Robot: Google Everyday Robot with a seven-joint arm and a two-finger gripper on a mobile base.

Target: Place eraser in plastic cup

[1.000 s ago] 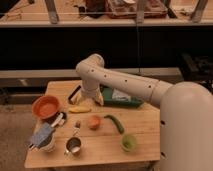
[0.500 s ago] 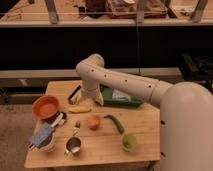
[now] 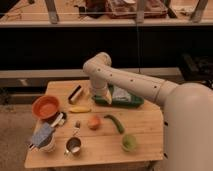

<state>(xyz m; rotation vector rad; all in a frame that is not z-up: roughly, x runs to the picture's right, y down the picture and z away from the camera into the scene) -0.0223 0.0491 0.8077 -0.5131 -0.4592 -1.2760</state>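
Eraser back-left on worktop, banana just before it. Gripper right of eraser, at tray's left end. Plastic cup front-right, chilli behind-left of it.

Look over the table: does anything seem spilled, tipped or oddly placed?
Nothing looks spilled or tipped. The one oddity is a grey cloth draped over the white cup at the front left. The gripper hangs low at the back, between the eraser and the green tray.
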